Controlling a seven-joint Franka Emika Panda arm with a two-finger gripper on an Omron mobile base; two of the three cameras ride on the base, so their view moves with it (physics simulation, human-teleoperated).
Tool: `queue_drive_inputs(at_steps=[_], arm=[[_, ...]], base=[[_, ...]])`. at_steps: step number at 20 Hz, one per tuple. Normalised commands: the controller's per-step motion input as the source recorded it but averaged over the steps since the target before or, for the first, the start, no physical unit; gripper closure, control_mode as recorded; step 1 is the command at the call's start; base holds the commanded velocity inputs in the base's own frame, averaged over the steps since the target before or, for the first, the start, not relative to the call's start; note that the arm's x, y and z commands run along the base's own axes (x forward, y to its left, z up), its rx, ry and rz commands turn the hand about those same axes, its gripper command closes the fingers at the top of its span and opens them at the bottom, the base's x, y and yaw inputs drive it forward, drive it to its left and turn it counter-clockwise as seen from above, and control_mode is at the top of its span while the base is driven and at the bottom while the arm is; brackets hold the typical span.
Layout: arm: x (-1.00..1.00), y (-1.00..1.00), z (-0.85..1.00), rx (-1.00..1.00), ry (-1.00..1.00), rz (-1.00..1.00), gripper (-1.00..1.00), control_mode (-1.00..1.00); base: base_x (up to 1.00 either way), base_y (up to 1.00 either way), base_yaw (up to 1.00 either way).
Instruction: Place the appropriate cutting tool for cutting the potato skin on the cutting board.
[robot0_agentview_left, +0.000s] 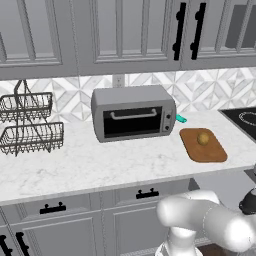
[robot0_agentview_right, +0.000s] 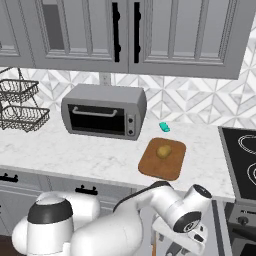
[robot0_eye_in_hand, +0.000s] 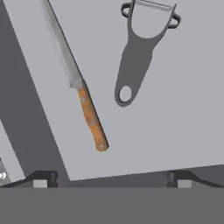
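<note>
The gripper (robot0_eye_in_hand: 111, 179) hangs with jaws spread wide, grasping nothing. Ahead of it on a pale grey surface (robot0_eye_in_hand: 183, 109) lies the peeler (robot0_eye_in_hand: 139, 52) — beyond the right fingertip — with a wooden-handled knife (robot0_eye_in_hand: 78, 83) beside it, nearer the left fingertip, both untouched.

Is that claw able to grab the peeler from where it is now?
Probably yes: the gripper is open and looks down on the peeler, with bare surface between; the knife lies apart beside it.

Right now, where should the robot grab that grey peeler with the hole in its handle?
Probably the peeler's narrow grey handle, between the hole and the wide blade head. It lies flat, so come straight down from above, fingers closing across the handle's thin width. The knife lies apart, leaving room.
</note>
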Motion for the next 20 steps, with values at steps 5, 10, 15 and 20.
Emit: queue_drive_inputs(at_steps=[5,10,15,20], arm=[[0.24,-0.05,-0.47,-0.11,0.12,-0.28,-1.00,-1.00],[0.15,-0.35,-0.40,-0.06,0.19,-0.11,-1.00,-1.00],[0.32,-0.10,-0.25,0.00,0.05,-0.01,-1.00,-1.00],[0.35,0.00,-0.27,0.00,0.00,0.00,-1.00,-1.00]], base=[[0.00,0.00,0.00],[0.00,0.00,0.00],[0.00,0.00,0.00],[0.00,0.00,0.00]])
